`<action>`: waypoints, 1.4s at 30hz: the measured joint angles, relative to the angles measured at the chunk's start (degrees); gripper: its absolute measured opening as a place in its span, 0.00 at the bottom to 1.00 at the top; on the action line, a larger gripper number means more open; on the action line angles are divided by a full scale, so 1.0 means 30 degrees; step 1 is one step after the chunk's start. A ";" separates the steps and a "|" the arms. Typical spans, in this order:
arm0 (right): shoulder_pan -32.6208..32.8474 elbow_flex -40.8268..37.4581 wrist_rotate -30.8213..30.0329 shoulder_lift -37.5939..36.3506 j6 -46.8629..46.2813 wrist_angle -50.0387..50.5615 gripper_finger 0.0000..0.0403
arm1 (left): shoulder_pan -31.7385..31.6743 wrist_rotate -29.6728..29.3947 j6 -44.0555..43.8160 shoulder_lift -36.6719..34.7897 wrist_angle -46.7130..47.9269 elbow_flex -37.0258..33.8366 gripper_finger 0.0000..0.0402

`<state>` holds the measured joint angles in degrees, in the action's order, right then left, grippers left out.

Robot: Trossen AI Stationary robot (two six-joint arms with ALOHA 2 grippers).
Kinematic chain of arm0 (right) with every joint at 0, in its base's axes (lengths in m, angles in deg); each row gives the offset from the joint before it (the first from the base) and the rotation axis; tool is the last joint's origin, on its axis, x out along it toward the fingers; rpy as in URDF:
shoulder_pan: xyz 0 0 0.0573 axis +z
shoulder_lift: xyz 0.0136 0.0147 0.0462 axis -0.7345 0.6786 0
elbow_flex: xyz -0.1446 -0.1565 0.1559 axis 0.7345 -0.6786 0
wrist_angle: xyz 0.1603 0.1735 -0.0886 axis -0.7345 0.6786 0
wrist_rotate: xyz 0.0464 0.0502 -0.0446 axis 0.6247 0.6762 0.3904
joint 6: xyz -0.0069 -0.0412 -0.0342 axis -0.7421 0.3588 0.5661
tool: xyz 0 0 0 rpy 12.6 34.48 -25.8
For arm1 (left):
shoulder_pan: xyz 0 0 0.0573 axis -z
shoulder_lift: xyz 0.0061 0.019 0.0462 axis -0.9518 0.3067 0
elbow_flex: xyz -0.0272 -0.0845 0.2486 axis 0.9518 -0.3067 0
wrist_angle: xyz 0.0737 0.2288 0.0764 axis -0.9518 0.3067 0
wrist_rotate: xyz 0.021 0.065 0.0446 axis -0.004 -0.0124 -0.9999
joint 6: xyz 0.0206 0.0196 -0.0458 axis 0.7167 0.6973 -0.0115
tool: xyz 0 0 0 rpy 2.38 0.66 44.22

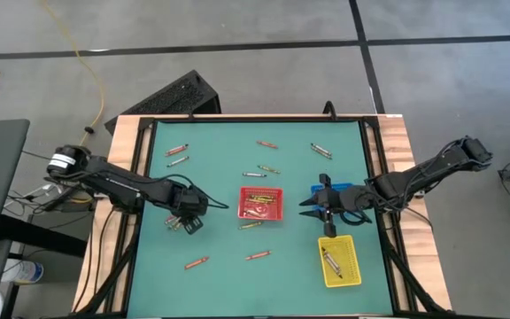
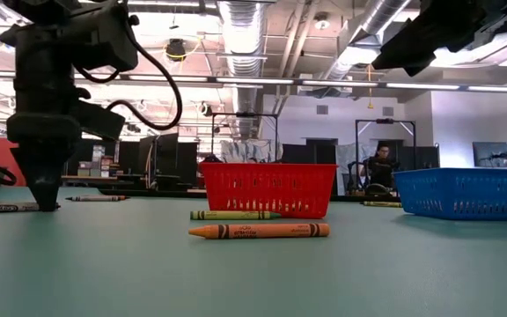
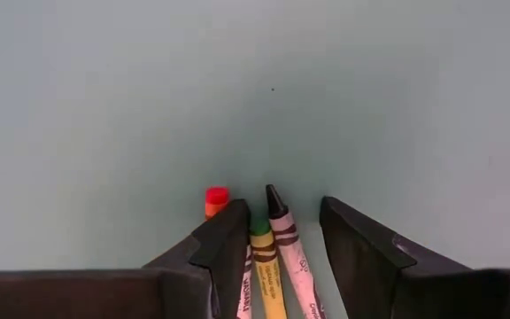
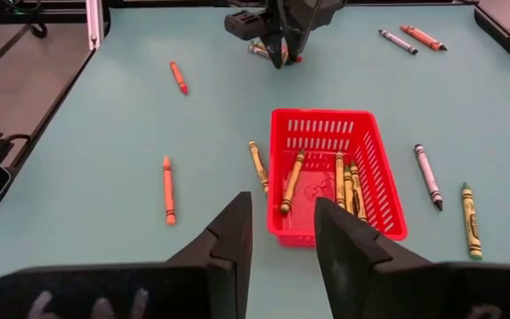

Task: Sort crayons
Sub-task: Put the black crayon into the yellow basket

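Observation:
My left gripper (image 1: pixel 184 215) is open at the table's left, fingers pointing down at the green mat. In the left wrist view a yellow crayon with a green tip (image 3: pixel 262 252) and a grey crayon with a black tip (image 3: pixel 283 237) lie between its fingers (image 3: pixel 282 206). An orange-red crayon (image 3: pixel 216 200) lies just outside one finger. My right gripper (image 1: pixel 306 207) is open and empty above the mat, between the red tray (image 1: pixel 262 202) and the blue tray (image 1: pixel 336 189). The red tray (image 4: pixel 335 168) holds several yellowish crayons. A grey crayon (image 1: pixel 330 260) lies in the yellow tray (image 1: pixel 351 266).
Loose crayons lie scattered on the mat: two at the far left (image 1: pixel 177 155), some at the far middle (image 1: pixel 266 143) and far right (image 1: pixel 320 151), and orange ones near the front (image 1: pixel 196 262) (image 1: pixel 257 255). In the low view an orange crayon (image 2: pixel 258 231) and a green one (image 2: pixel 234 215) lie before the red tray.

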<state>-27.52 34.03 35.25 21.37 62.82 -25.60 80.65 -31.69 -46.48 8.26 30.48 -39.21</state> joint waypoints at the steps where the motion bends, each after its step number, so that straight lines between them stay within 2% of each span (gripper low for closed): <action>1: 0.0000 0.0000 0.0000 0.0000 0.0000 0.0006 0.29 | 0.0000 -0.0010 0.0168 0.0015 0.0018 0.0004 0.34; 5: 0.0000 0.0000 0.0000 0.0000 -0.0001 0.0006 0.29 | 0.0014 -0.0225 0.0801 -0.0011 0.0004 0.0000 0.30; 14: 0.0000 0.0000 0.0000 0.0000 -0.0015 -0.0002 0.29 | 0.0022 -0.0415 0.2529 0.0003 -0.0574 -0.0037 0.12; 20: 0.0000 0.0000 0.0000 0.0000 -0.0022 -0.0009 0.29 | 0.0022 -0.0622 0.3410 0.0018 -0.0931 -0.0067 0.05; 31: 0.0000 0.0000 0.0000 0.0000 -0.0219 -0.0043 0.29 | -0.0036 -0.1355 0.6545 0.0069 -0.4703 0.0291 0.03; 39: 0.0005 0.0000 0.0000 0.0000 -0.1072 -0.0092 0.29 | -0.0015 -0.1163 0.9375 0.0069 -0.5644 0.3371 0.03; 42: 0.0228 0.0000 0.0000 0.0000 -0.1192 -0.0061 0.29 | -0.0015 -0.0440 1.1220 0.0069 -0.9659 0.3997 0.03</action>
<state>-26.83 34.03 35.25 21.37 59.24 -25.78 80.61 -33.02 -12.82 8.47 1.50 -27.22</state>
